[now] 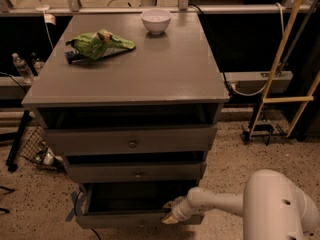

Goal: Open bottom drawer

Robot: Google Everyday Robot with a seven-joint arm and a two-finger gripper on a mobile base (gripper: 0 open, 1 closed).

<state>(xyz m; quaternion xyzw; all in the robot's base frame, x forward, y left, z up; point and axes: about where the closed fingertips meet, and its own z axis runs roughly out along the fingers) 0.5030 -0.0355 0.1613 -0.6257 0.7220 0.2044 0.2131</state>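
Observation:
The grey cabinet has three drawers. The bottom drawer (125, 218) is the lowest one and stands pulled out, its dark inside open to view from above. Its front panel runs along the lower edge of the view; its knob is faintly visible. My gripper (169, 213) reaches in from the lower right on the white arm (225, 204) and sits at the right end of the bottom drawer's front edge, touching or just over it. Above it are the mid drawer (136, 172) and the top drawer (131, 142), each with a small knob.
On the cabinet top (150, 69) lie a green chip bag (97, 45) and a white bowl (156, 20). A yellow ladder (285, 69) stands at the right. A wire basket (37, 151) is at the left on the speckled floor, and a water bottle is on a ledge above it.

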